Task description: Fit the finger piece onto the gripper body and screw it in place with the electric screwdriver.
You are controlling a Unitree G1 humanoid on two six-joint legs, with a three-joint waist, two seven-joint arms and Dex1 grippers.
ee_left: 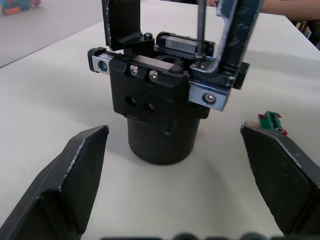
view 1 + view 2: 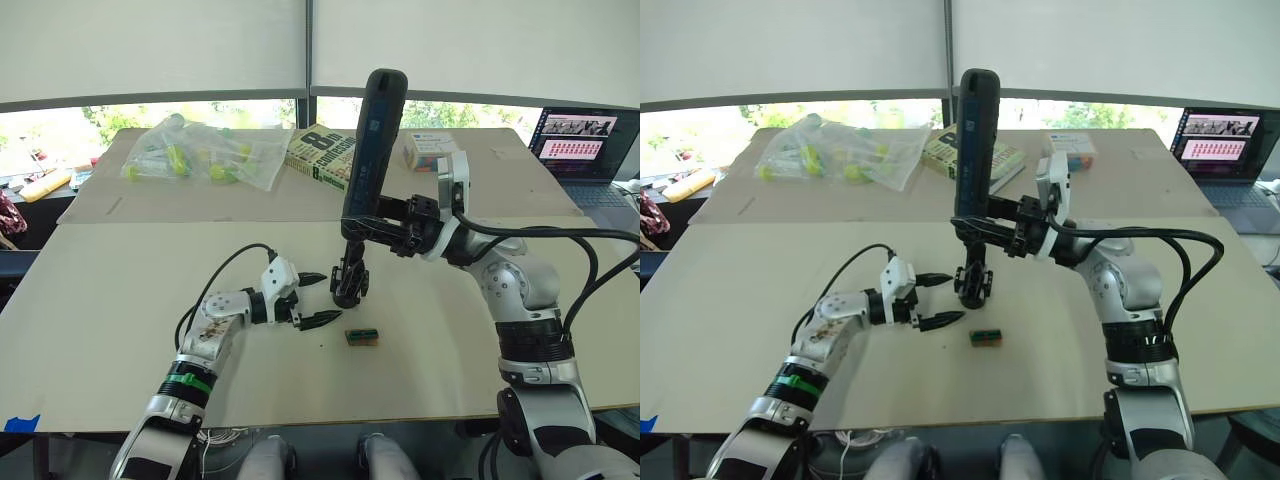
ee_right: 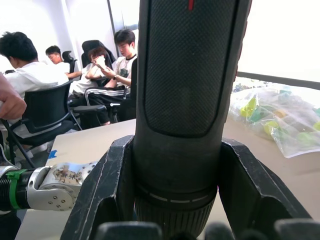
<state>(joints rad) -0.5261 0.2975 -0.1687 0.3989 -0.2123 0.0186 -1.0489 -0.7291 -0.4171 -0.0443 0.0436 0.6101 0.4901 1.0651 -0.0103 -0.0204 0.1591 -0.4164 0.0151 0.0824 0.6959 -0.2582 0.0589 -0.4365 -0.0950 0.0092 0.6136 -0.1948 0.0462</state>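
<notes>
Right gripper (image 2: 385, 222) fingers clamp electric screwdriver (image 2: 372, 140), bit on gripper body (image 2: 351, 281). Left gripper (image 2: 312, 298), fingers wide and empty, at its 9 o'clock; green block (image 2: 362, 336) at 5; bare tabletop (image 2: 120, 290) around.

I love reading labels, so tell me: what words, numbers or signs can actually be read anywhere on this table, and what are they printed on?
"8" in large print: on the cover of the book lying at the far side of the table.
Smaller green and white words beside the 8: too blurred to read with confidence.
Laptop screen, far right: rows of pink items, too small to read.
Small box behind the electric screwdriver: coloured print, unreadable.
</notes>
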